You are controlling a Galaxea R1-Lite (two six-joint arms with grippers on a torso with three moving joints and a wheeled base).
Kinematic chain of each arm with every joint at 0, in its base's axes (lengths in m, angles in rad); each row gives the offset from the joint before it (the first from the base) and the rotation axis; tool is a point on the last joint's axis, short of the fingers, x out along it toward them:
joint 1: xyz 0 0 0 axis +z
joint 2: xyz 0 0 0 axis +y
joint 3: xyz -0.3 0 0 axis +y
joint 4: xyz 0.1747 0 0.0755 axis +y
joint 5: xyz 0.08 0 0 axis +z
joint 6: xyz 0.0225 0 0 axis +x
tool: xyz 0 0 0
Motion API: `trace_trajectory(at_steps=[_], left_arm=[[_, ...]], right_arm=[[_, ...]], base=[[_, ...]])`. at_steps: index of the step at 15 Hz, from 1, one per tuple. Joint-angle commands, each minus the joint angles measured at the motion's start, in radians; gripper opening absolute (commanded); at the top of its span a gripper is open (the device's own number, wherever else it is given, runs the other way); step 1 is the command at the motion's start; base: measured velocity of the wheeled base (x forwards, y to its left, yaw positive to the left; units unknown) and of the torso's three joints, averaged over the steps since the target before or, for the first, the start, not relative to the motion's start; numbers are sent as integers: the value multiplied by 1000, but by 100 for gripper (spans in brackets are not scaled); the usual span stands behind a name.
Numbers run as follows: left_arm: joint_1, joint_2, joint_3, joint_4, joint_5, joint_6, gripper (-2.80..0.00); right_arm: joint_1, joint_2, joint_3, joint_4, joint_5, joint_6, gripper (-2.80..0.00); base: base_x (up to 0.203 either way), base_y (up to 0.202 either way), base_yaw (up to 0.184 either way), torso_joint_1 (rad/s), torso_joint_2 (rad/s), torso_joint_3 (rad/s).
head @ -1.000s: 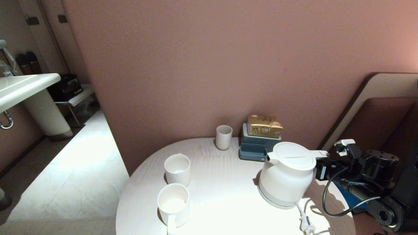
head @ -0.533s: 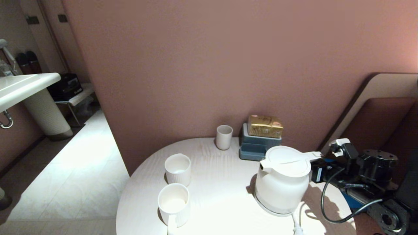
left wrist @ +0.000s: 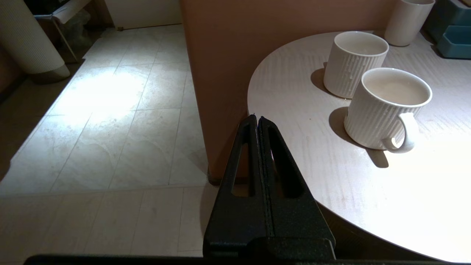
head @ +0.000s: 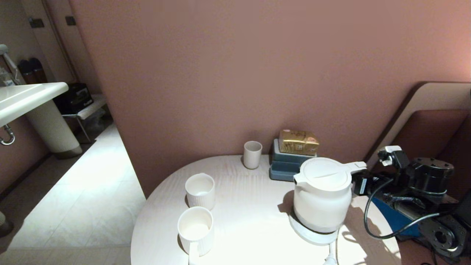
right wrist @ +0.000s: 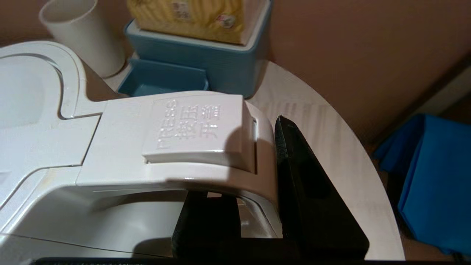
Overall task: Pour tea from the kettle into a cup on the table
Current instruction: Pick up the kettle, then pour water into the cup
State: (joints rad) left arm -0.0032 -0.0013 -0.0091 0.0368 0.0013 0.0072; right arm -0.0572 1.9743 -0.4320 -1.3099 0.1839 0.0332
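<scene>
The white kettle hangs just above its disc base on the right of the round pale table. My right gripper is shut on the kettle's loop handle: one finger sits inside the loop, the other finger presses its outer side. A ribbed mug, a ribbed cup and a small plain cup stand to the left. The tea is hidden. My left gripper is shut and empty, parked beside the table's left edge near the mug.
A blue box with a golden packet stands against the wall behind the kettle. The base's white cord runs off the table's front edge. A sink is far left; a blue object lies past the table's right edge.
The kettle has come up off its disc base, which now shows bare beneath it. It first dipped toward the left, then rose. The cups have not moved.
</scene>
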Motion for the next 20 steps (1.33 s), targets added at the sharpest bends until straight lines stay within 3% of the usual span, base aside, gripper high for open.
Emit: trace_trajectory(at_steps=[1, 6, 12, 20], left_arm=[[0, 1, 0, 0, 0, 0, -280], [0, 1, 0, -1, 0, 0, -280], [0, 1, 0, 0, 0, 0, -280], [0, 1, 0, 0, 0, -1, -280]], right_arm=[[-1, -27, -27, 34, -2, 21, -280], [13, -76, -65, 98, -7, 42, -280], [65, -206, -266, 408, -65, 76, -280], [382, -193, -429, 619, -290, 59, -280]], base=[[0, 0, 0, 0, 0, 0], [0, 0, 0, 0, 0, 0], [0, 0, 0, 0, 0, 0], [0, 0, 0, 0, 0, 0]])
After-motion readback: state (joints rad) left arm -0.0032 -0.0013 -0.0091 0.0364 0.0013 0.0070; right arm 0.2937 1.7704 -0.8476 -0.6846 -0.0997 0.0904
